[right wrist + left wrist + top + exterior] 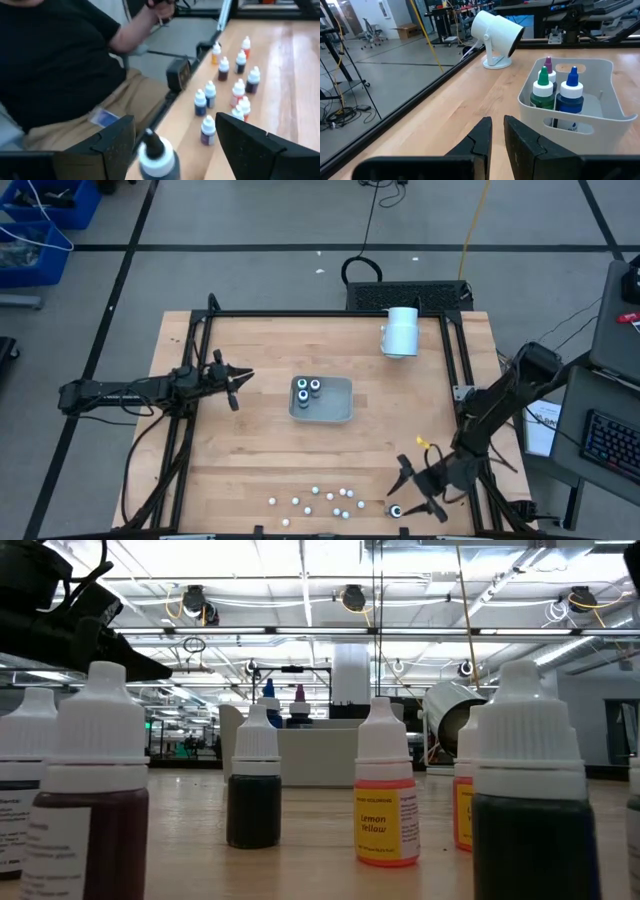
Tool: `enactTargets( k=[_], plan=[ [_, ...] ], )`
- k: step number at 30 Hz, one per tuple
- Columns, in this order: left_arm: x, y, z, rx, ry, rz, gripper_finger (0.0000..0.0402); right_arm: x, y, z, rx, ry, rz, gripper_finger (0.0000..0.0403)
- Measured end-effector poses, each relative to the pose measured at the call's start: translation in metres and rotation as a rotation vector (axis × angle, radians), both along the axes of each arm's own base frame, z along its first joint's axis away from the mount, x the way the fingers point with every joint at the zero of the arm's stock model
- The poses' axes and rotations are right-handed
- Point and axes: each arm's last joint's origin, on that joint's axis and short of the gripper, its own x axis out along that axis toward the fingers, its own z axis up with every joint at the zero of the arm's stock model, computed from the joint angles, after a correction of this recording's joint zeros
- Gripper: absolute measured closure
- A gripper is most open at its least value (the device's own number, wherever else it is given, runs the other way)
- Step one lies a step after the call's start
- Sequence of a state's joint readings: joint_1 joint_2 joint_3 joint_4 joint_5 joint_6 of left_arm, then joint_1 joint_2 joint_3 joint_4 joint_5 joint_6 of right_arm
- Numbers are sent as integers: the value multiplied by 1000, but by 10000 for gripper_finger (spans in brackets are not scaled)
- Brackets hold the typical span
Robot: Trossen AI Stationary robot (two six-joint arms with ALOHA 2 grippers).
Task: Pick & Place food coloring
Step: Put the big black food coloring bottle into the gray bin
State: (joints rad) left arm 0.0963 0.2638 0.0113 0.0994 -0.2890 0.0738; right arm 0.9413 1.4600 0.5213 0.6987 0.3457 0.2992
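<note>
Food coloring bottles [318,498], small droppers with white caps: a loose cluster stands along the counter's [250,440] front edge, about at the centre. One dark bottle [396,510] stands apart at the cluster's right end, nearer the front right corner. Three more bottles [307,390] stand upright in the grey tray [335,412] at mid-counter.

Right claw [421,489]: fingers spread wide, straddling the lone dark bottle without gripping it.

Left claw [237,384]: near the counter's left edge, well apart from the tray, nearly closed and holding nothing.

White lamp-like cylinder [400,332]: by the back edge, right of centre.

Person in a black top [55,55]: seated just beyond the front edge.

Risk, judged: the lone bottle stands close to the front edge; an off-centre closing finger could tip it, roll it off, or knock neighbouring bottles over.
</note>
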Motion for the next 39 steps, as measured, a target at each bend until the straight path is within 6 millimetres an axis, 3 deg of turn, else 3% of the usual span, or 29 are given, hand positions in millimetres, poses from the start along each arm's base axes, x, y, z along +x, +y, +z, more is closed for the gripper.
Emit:
enactTargets(
  k=[20, 25, 35, 39],
  plan=[
    [0, 0, 0, -1, 5, 0, 344, 6, 13, -38, 5, 50, -24, 141],
    [0, 0, -1, -2, 7, 0, 344, 6, 13, -39, -1, 46, -21, 175],
    [0, 0, -1, -1, 7, 0, 344, 7, 13, -37, -35, 14, -11, 283],
    [0, 0, -1, -1, 6, 0, 344, 7, 13, -38, -38, 15, -10, 292]
  ],
)
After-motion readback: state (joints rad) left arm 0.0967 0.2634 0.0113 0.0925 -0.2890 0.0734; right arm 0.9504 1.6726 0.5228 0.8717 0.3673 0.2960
